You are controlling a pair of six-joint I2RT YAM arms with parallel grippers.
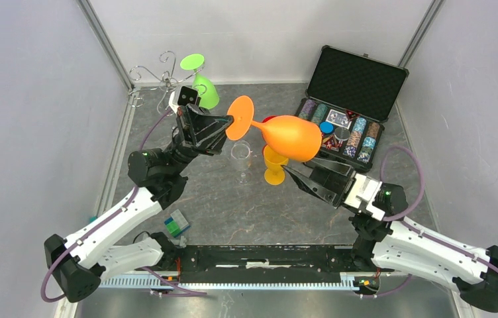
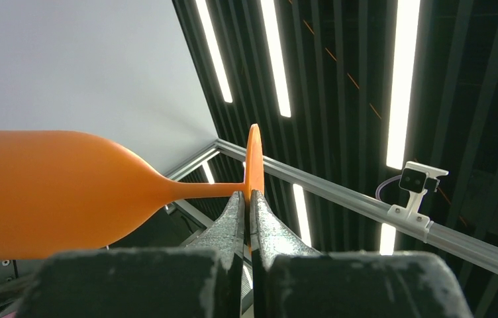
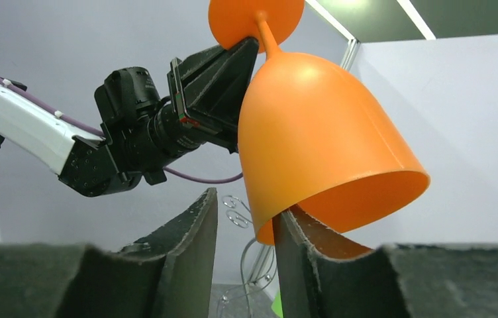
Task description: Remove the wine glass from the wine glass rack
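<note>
Robotics lab cell, plain grey panel walls [image 1: 28, 99], aluminium frame posts [image 1: 104, 43], rail-mounted camera [image 2: 413, 180], ceiling strip lights [image 2: 402, 79]

Lighting: bright, even, fr. ceiling strip lights [image 2: 276, 59] above orange wine glass [image 2: 54, 192], overexposed; tabletop [image 1: 220, 205] shadows soft; wrist foregrounds blurred.

The left gripper [image 1: 228, 127] holds an orange glass [image 1: 291, 137] sideways by its foot above mid-table; the rack [image 1: 153, 76], far-left corner, carries a green glass [image 1: 202, 86].

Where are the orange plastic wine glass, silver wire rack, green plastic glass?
Orange plastic wine glass [image 1: 293, 138]: top external, bowl.
Silver wire rack [image 1: 167, 82]: top external, centre stem.
Green plastic glass [image 1: 208, 93]: top external, bowl.
</note>
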